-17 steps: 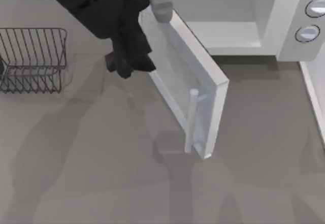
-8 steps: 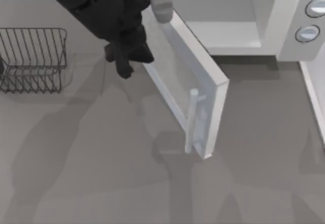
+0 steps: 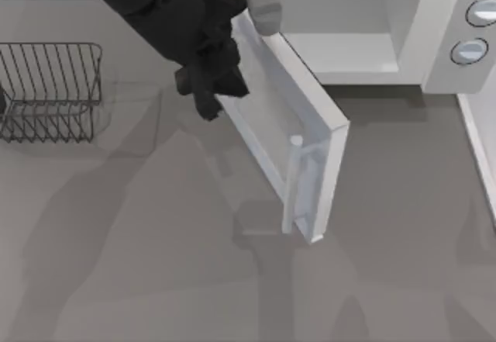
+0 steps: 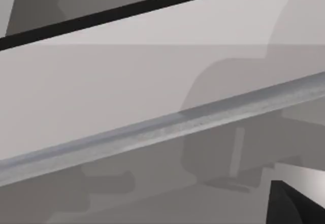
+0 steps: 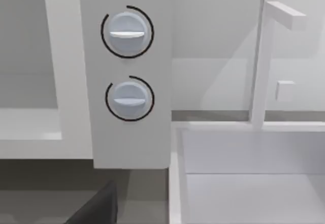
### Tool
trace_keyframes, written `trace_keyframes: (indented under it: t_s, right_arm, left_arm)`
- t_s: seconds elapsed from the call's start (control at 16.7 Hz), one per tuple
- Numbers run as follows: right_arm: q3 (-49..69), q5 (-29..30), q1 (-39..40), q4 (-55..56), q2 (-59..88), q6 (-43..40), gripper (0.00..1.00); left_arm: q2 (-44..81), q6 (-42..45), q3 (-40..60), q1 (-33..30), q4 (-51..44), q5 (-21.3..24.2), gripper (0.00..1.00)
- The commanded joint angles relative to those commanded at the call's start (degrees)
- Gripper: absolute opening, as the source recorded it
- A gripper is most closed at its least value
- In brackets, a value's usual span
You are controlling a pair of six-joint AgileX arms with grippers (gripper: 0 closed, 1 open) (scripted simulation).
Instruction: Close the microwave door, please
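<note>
1. The microwave [image 3: 364, 24] sits along the counter's far edge, toward the right corner, its cavity open.
2. The microwave door [image 3: 283, 125] swings well out over the counter, far from shut; its handle [image 3: 293, 183] is near the free edge.
3. The left gripper [image 3: 209, 94] hovers by the door's outer face near the hinge; I cannot tell its claw's state. The push has not begun; next, sweep the door toward the cavity.
4. A wire rack [image 3: 50, 90] rests at the counter's left edge.
</note>
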Motion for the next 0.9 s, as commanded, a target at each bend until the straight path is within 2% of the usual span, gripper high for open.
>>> trace_keyframes:
  t_s: [0.9]
  right_arm:
    - [0.0, 0.0, 0.0, 0.0, 0.0, 0.0, 1.0]
  left_arm:
    - [1.9, -3.14, 2.69, -2.78, 0.67, -1.01, 0.0]
